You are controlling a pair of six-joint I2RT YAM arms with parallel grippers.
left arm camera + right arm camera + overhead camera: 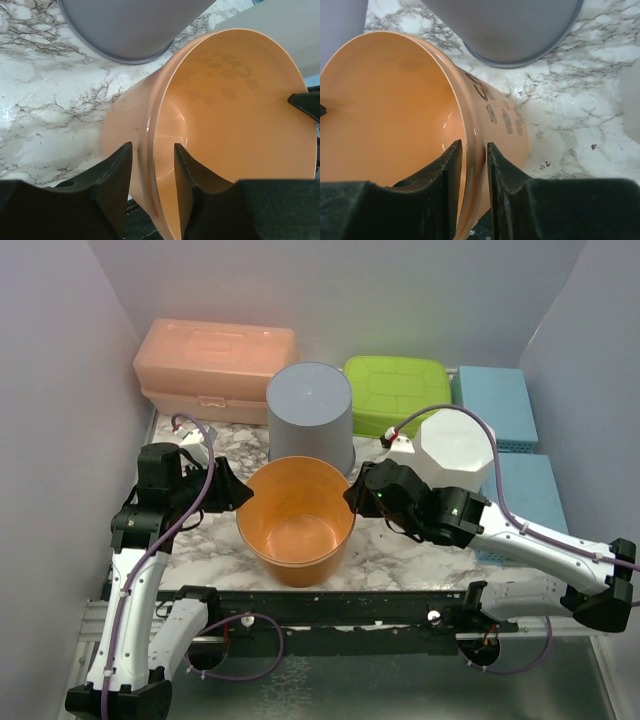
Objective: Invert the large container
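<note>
The large container [295, 525] is an orange bucket in the middle of the marble table, with its mouth facing up and tipped toward the near edge. My left gripper [238, 498] straddles its left rim. In the left wrist view the gripper [152, 146] has one finger outside the orange wall [225, 115] and one inside, with a gap on both sides, so it is open. My right gripper [350, 498] straddles the right rim. The right wrist view shows the gripper [473, 144] with its jaws narrowly apart around the rim of the container [385, 110].
An upside-down grey bucket [310, 420] stands just behind the orange one. A peach lidded box [215, 365], a green box [397, 392] and blue boxes [495, 405] line the back. A white faceted container [455, 450] sits behind my right arm. A black rail [330, 605] runs along the near edge.
</note>
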